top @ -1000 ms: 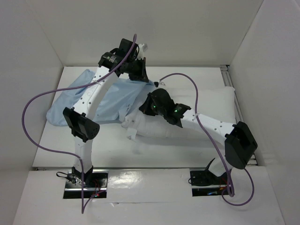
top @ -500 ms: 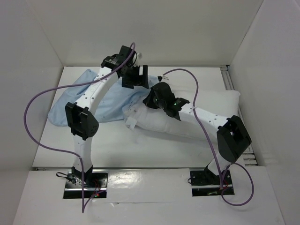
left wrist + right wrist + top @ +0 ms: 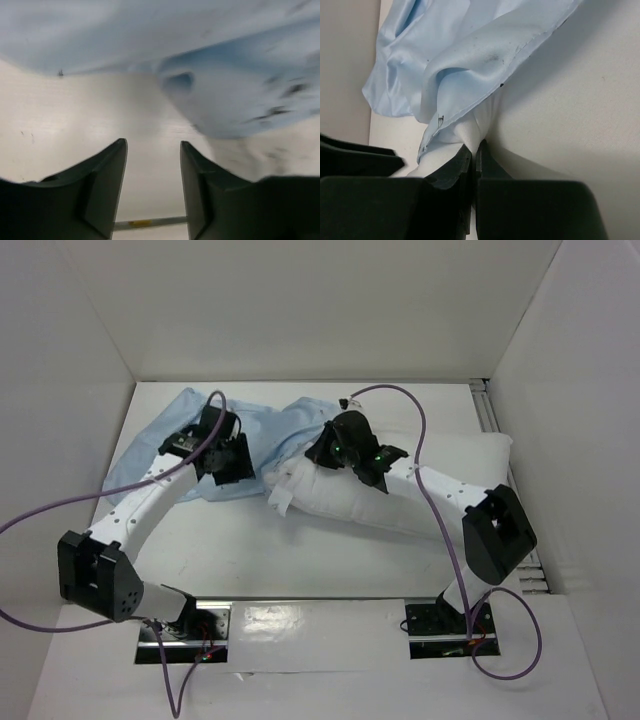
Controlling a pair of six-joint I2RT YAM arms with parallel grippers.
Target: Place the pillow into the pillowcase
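- Little of the job looks done. In the top view the pillow (image 3: 330, 502) lies across the middle and right of the frame on the table (image 3: 300, 560), nearly all of it bare.
- The pillowcase (image 3: 270, 425) sits crumpled in the upper left. Only its right end laps over the pillow's left corner.
- The right gripper (image 3: 475, 146) has its jaws pressed together on a pinch of white pillow fabric, with the blue hem draped over that corner.
- The left gripper (image 3: 151, 145) has its fingers apart with nothing between them. Blue cloth fills the top of its wrist view, just ahead and seemingly untouched.
- What remains, by my reading, is nearly everything: finding and opening the case's mouth, then drawing it along the pillow's whole length.
- The mouth's opening cannot be made out in any view.
- Whether blue cloth is also caught in the right pinch cannot be told.
- The right arm crosses the pillow's middle in the top view and hides that part.
- The left wrist view is blurred, so the cloth's edge there is uncertain.
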